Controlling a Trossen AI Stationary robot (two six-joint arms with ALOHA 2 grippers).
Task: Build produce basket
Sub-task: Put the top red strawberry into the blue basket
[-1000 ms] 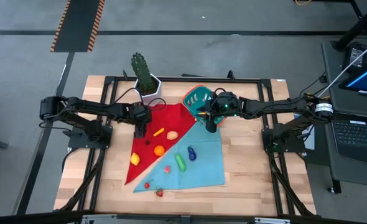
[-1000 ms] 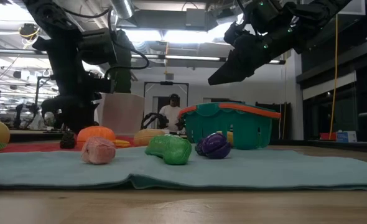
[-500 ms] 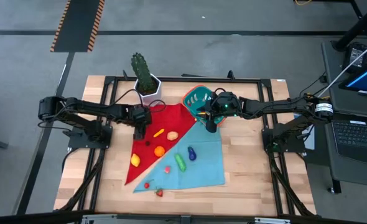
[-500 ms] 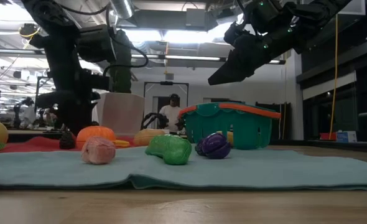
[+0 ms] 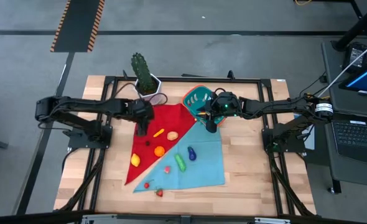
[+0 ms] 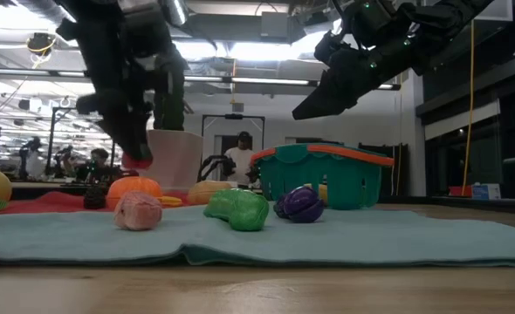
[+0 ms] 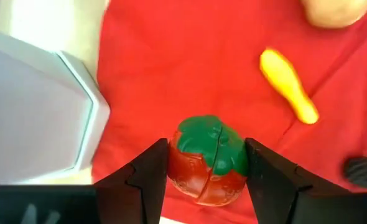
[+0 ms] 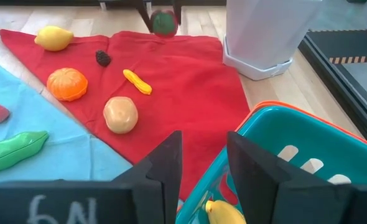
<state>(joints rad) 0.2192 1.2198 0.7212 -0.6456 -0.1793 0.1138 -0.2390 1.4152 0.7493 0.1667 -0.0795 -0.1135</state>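
My left gripper (image 7: 205, 154) is shut on a red toy tomato (image 7: 208, 177) with a green top, above the red cloth (image 5: 162, 121) near the white cactus pot (image 5: 148, 86). The low view shows that gripper (image 6: 135, 157) well off the table. My right gripper (image 8: 202, 165) hangs open over the near rim of the teal basket (image 5: 196, 98), nothing between its fingers. A yellow banana (image 8: 224, 211) lies in the basket. More produce rests on the cloths: lemon (image 5: 135, 160), orange (image 5: 159, 150), cucumber (image 5: 181, 162), eggplant (image 5: 191, 153). My left gripper pinches the tomato's two opposite sides (image 7: 176, 171) between its two fingers. The fingers come from above, slanting down. The tomato is lifted clear of the red cloth, its green top (image 7: 209, 142) turned toward the wrist.
A light blue cloth (image 5: 202, 165) overlaps the red one. On the red cloth lie a small yellow-orange piece (image 5: 158, 132), a tan round piece (image 5: 171, 134) and a dark berry (image 5: 148, 142). Small red berries (image 5: 159, 192) sit near the table's front. A person (image 6: 243, 157) stands beyond the table.
My left gripper has gone up from just above the red cloth, with the red tomato between its fingers, and now hangs level with the cactus pot's upper part.
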